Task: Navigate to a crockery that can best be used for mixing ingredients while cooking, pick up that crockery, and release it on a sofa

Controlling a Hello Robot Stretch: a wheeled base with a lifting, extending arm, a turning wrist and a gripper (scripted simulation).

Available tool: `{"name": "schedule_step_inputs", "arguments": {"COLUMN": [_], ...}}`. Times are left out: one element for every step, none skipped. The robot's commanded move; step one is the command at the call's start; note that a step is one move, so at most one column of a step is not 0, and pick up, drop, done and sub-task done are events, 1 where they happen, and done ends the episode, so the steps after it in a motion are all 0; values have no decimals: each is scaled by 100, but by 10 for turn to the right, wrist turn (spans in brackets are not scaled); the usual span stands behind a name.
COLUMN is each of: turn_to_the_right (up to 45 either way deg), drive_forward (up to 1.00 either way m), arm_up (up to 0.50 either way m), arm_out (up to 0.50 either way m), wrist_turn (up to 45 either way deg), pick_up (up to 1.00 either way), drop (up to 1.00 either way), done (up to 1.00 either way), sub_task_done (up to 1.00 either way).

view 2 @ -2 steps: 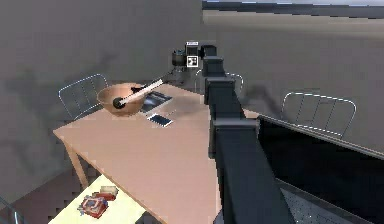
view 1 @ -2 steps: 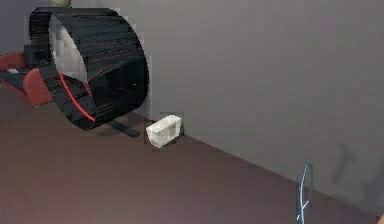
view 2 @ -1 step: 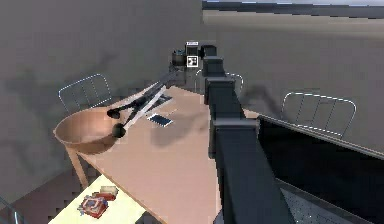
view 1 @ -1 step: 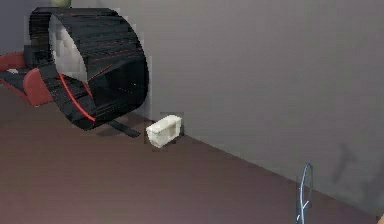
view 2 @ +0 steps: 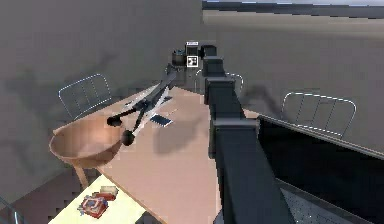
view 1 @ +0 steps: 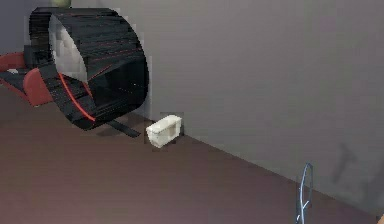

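Arm side view: wooden bowl (view 2: 85,148) is raised above the table (view 2: 185,150) at its 9 o'clock edge. The arm (view 2: 235,150) reaches over the tabletop, and the gripper (view 2: 122,130) slants toward 8 o'clock with its fingertips at the bowl's 3 o'clock rim, holding it. A small dark card (view 2: 162,122) lies at 3 o'clock of the fingertips, a red-and-white item (view 2: 95,203) at 6 o'clock of the bowl, a wire chair (view 2: 85,92) at its 12 o'clock. Forward view: white box (view 1: 165,130) on the floor against the wall.
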Motion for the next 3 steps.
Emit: {"name": "schedule_step_inputs", "arguments": {"turn_to_the_right": [0,-450,-60], "drive_forward": [0,0,0], "arm_up": [0,0,0], "arm_out": [-46,0,0], "wrist_turn": [0,0,0], "pick_up": [0,0,0], "drop": [0,0,0], "done": [0,0,0], "sub_task_done": [0,0,0]}}
